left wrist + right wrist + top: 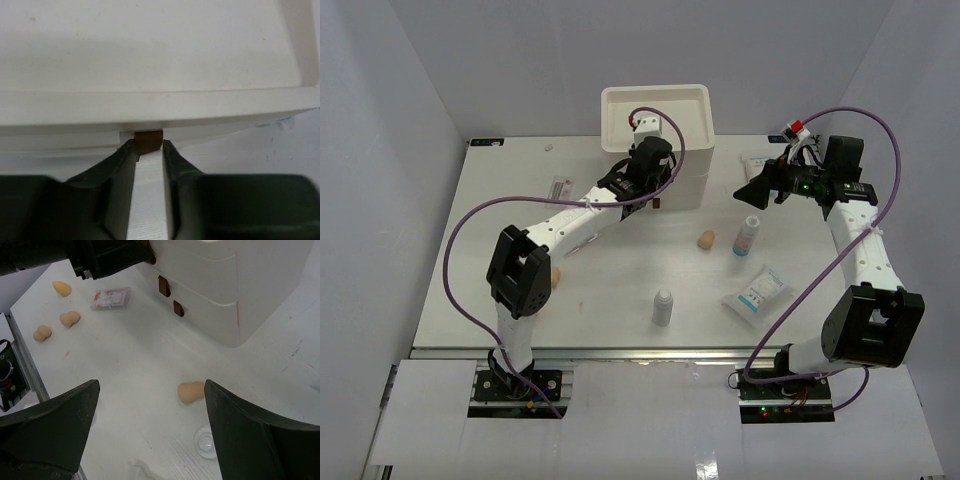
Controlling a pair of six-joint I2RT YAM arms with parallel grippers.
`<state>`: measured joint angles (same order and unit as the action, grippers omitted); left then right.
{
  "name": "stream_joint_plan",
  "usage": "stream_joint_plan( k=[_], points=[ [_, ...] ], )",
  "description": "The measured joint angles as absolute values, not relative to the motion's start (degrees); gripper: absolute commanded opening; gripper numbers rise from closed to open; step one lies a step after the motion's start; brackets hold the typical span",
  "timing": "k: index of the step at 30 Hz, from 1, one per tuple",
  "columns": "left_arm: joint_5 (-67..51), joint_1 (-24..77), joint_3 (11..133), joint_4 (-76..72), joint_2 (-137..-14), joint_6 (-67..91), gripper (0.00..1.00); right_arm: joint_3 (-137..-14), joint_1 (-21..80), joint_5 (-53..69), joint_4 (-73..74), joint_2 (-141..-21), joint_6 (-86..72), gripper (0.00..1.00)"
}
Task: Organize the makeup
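Currently, the left end effector (149, 150) is reaching to the front of the white drawer box (688, 182) at the far middle of the tabletop (620, 270). Its two fingers are pinching the top red-brown handle (148, 139) from both sides, just under the box's open top tray (612, 120). The right end effector (151, 387) is hovering over the far right part of the tabletop with its fingers spread wide, holding nothing. Below it a tan sponge (192, 391) is lying on its side, well apart from the box, and the cap of a white bottle (205, 442) is showing just beside it. In the top view that bottle is standing right of the sponge, and a second white bottle (663, 307) is standing nearer, toward the middle. White-blue sachets (757, 292) are lying at the near right, and another sachet (757, 160) is resting by the box's right side. Left of the box, a clear packet with pink contents (111, 298) is lying flat. Three more sponges (70, 318) are sitting apart from one another on the left side, mostly hidden under the left arm in the top view.
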<state>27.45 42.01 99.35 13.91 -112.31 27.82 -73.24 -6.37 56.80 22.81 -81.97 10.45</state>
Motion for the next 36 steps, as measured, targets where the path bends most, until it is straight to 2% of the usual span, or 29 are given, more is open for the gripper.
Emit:
stream_joint_plan(
  k=[4,10,14,23,32,36],
  points=[
    [27.94,41.80,99.37,14.46,-112.31,27.71,0.11,-73.23,-6.37,56.82,22.50,-81.91,10.32,0.92],
    [26.68,41.76,97.76,13.37,-111.58,28.33,0.01,-72.47,-6.57,56.80,22.44,-81.47,10.10,0.92],
    [23.19,41.65,92.07,10.55,-107.88,28.91,0.00,-71.32,-6.79,56.80,22.38,-80.55,10.42,0.92],
    [10.11,41.94,74.92,10.31,-91.49,30.91,0.00,-68.32,-7.03,58.77,23.72,-75.65,17.82,0.91],
    [3.67,42.04,69.98,10.32,-87.48,33.77,0.01,-68.03,-7.05,62.28,29.13,-74.91,28.26,0.92],
    [2.01,41.95,69.74,10.15,-87.44,34.06,0.12,-68.05,-7.05,63.10,32.36,-74.91,32.86,0.92]
  ],
)
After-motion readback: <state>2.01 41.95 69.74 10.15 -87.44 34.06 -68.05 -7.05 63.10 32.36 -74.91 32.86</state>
